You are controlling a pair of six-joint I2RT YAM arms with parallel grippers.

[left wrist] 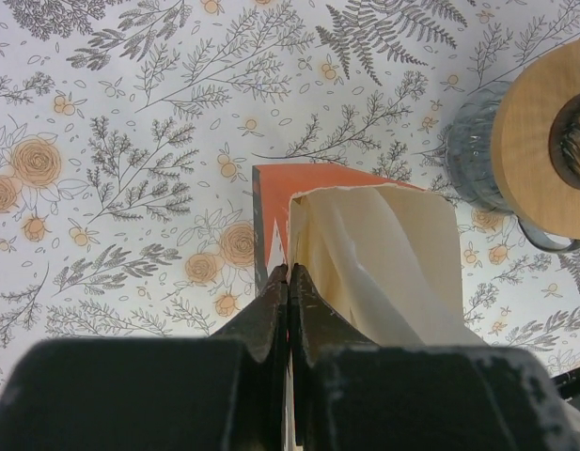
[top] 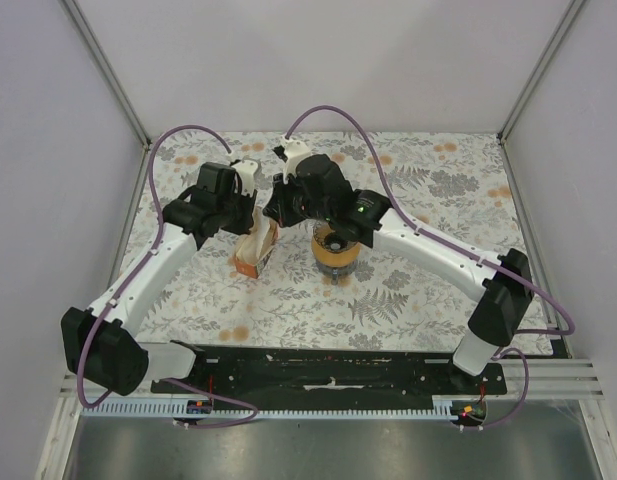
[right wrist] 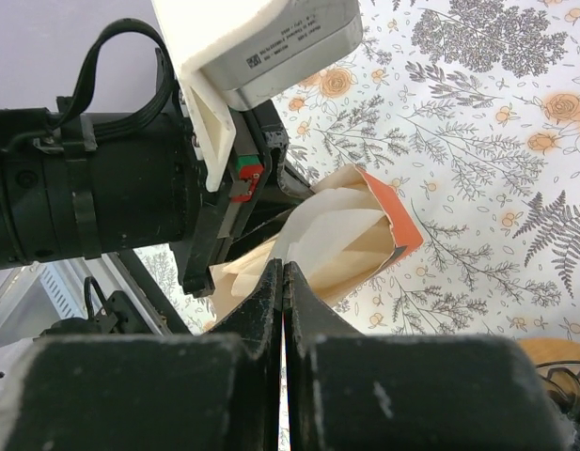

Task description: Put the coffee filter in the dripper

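The coffee filter (right wrist: pixel 313 230) lies at the mouth of the orange packet (right wrist: pixel 395 221), mid-frame in the right wrist view, not yet drawn out. The right gripper (right wrist: pixel 283 271) has its jaws pressed together on the filter's edge. The left gripper (left wrist: pixel 288 277) pinches the packet's wall. The dripper (left wrist: pixel 543 141) stands at the upper right of the left wrist view. Neighbouring sheets may cling and come out too, or the thin paper may tear. Print on the white camera housing (right wrist: pixel 271 42) is too small to read.

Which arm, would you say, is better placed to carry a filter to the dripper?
Right, probably: the right gripper is closed on the cream filters, with the dripper beside it; the left gripper pinches the orange packet.
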